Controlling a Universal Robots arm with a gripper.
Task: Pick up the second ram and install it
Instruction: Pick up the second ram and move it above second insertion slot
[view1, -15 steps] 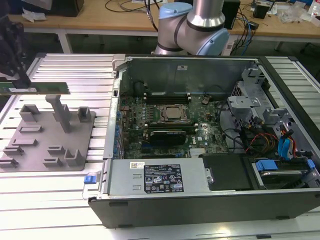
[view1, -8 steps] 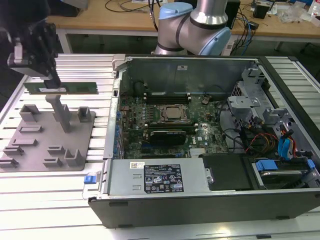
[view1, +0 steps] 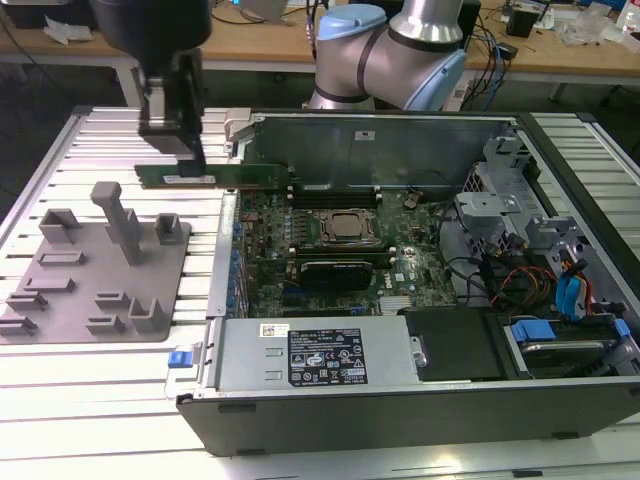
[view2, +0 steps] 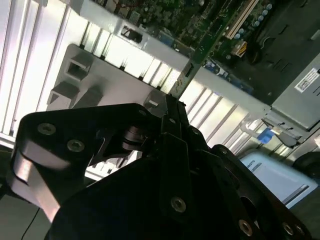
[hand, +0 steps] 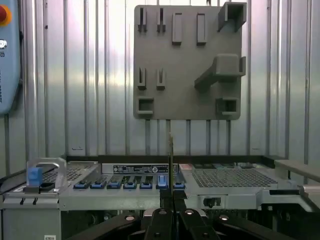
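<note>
While it hangs straight down beside the case (view1: 400, 150), the claw (view1: 197, 165) clamps the 2nd ram (view1: 250, 176) level.

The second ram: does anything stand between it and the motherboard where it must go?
Nothing visible does. The gripper holds the second ram above the case's wall, and the motherboard lies uncovered.

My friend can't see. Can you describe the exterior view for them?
The end effector grips the second ram, a green stick, level in the air by the open computer case. A gray holder tray lies on the slatted table.
</note>
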